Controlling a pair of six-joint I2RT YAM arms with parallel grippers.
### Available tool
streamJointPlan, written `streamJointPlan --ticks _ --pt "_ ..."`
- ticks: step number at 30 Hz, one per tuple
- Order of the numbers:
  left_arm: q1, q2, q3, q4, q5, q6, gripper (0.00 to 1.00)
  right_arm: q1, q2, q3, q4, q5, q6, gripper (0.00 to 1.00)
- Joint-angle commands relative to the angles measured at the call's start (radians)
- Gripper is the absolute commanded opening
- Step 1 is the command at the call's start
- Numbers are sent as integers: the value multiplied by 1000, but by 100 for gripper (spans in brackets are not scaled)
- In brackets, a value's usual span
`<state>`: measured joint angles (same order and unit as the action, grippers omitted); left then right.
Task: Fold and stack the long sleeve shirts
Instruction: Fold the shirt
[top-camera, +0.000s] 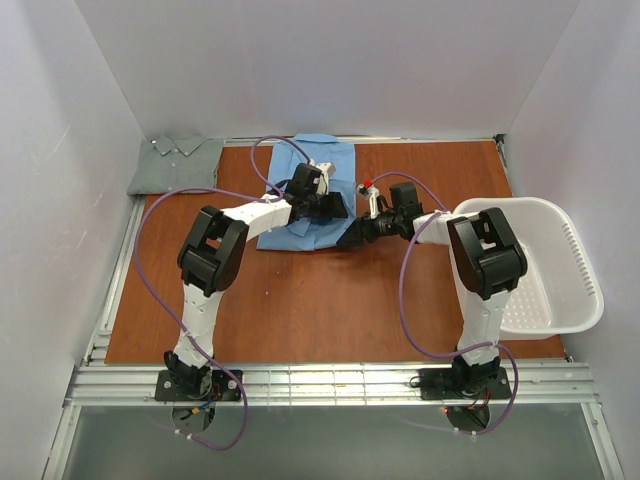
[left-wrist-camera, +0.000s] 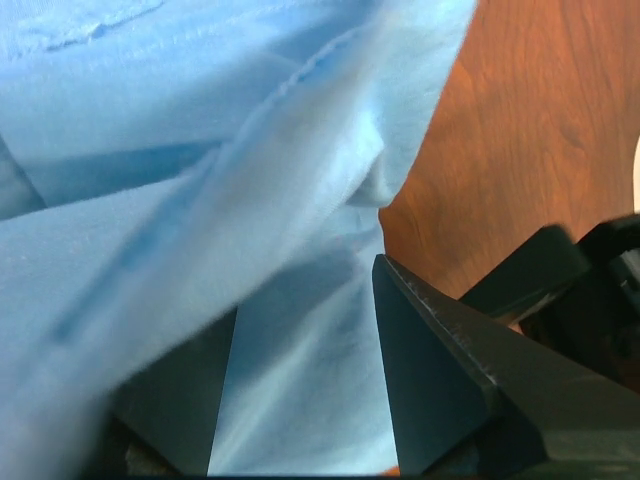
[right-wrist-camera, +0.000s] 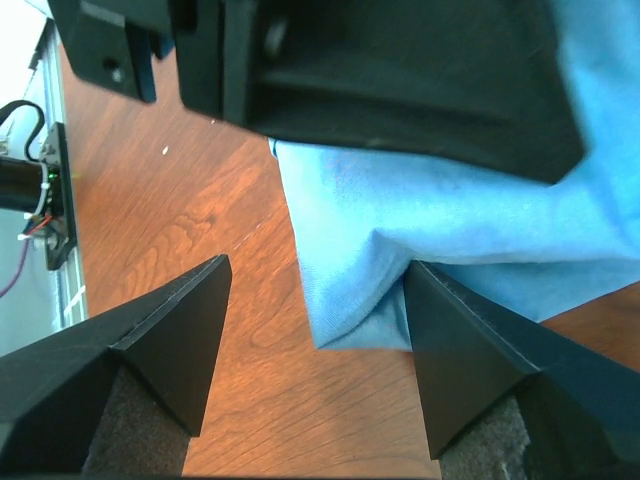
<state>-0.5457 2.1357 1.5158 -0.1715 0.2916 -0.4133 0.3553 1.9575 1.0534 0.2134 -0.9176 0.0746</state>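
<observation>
Top view: left arm reaches far and to the right w/ its elbow raised, left gripper (top-camera: 328, 207) tipped down over the near-right part of the light blue shirt (top-camera: 335, 165), which lies spread at the far ctr of the table (top-camera: 320, 310). Right arm bends in from the right, forearm pointing left. The right gripper (top-camera: 352, 237) sits low at the shirt's near-right corner, just beside the left one. Grey-green shirt (top-camera: 175, 165) lies folded in the far-left corner, well apart. White basket (top-camera: 500, 206) at the right edge.

Left wrist: fingers (left-wrist-camera: 440, 350) stand apart w/ blue cloth in the gap, and a fold is draped over the finger on the view's left, hiding its tip. Can't tell if the cloth is pinched.

Right wrist: jaws wide, nothing held. The shirt's corner lies on the wood betw. the fingers (right-wrist-camera: 470, 360), its edge against the one on the view's right. The left gripper's black body fills the top of this view, over the cloth.
</observation>
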Motion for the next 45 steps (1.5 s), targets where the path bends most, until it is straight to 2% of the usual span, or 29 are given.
streamJointPlan --ticks 1,8,13,19,22,26,33,37,40,42,45 --pt "-3 15 61 13 -23 -12 51 -2 26 25 40 -53 25 65" --pt "-2 46 76 12 -84 -36 50 -3 54 -13 40 -121 89 64" --pt "-2 69 92 7 -100 -56 49 -3 20 -110 34 -152 134 63" --pt "-2 73 129 -8 -109 -51 48 -3 -75 -162 -37 -115 136 62" --pt "0 61 147 -19 -115 -45 48 -4 -144 -167 -84 -28 128 62" --pt "0 23 167 -23 -124 -41 54 -4 -242 -153 -203 71 111 62" --pt "15 -82 274 -65 -169 -35 75 -6 -416 -161 -272 287 132 62" --pt "36 -183 297 -149 -239 -73 82 -6 -427 -116 -278 267 157 61" --pt "44 -284 261 -193 -314 -85 83 -3 -381 -70 -276 215 180 56" --pt "46 -373 169 -212 -351 -87 81 -3 -339 -35 -272 189 188 50" --pt "46 -469 5 -206 -341 -99 75 -3 -281 -4 -267 184 186 47"
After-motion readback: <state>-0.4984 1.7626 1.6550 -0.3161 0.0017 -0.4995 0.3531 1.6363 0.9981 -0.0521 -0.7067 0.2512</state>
